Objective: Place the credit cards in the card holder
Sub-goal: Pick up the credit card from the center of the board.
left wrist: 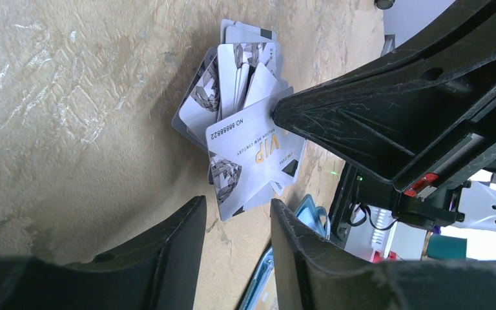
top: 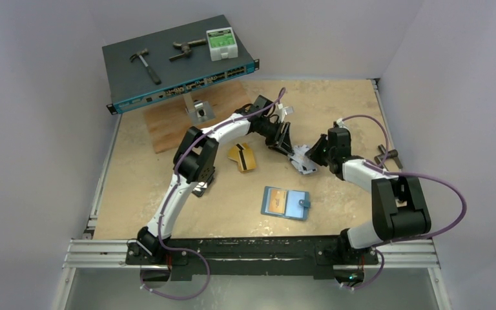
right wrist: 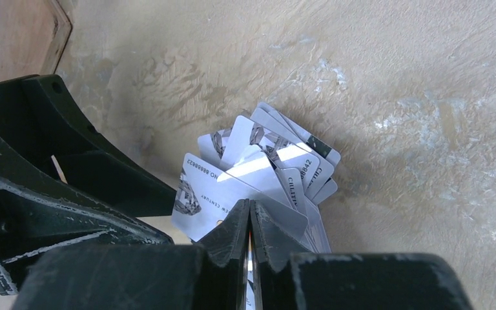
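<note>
The card holder (top: pixel 286 203) is a small blue wallet with a snap. It lies flat on the sandy table (top: pixel 129 194), near the front edge. It has a tan card inside. It lies apart from all the loose cards.

The silver cards (left wrist: pixel 242 139) lie in a messy fan on the table, in the middle, behind the card holder. Two gold cards (top: pixel 242 157) lie to the left of the fan, apart from it.

Both grippers are at the silver fan. The right gripper (right wrist: pixel 250 206) is shut over the face of the top silver card, and its two fingers press together with no card edge between them. The left gripper (left wrist: pixel 237 206) comes from the other side. Its two fingers stand apart, and they hold nothing. A corner of the lowest silver card pokes just into the gap between their tips. I cannot tell if it touches a finger.

At the back left sits a flat blue box (top: pixel 168 74). On top of it lie a hammer (top: pixel 145 64) and a small white and green box (top: pixel 222 44). A wooden board (top: pixel 168 129) lies under the front of the blue box.
</note>
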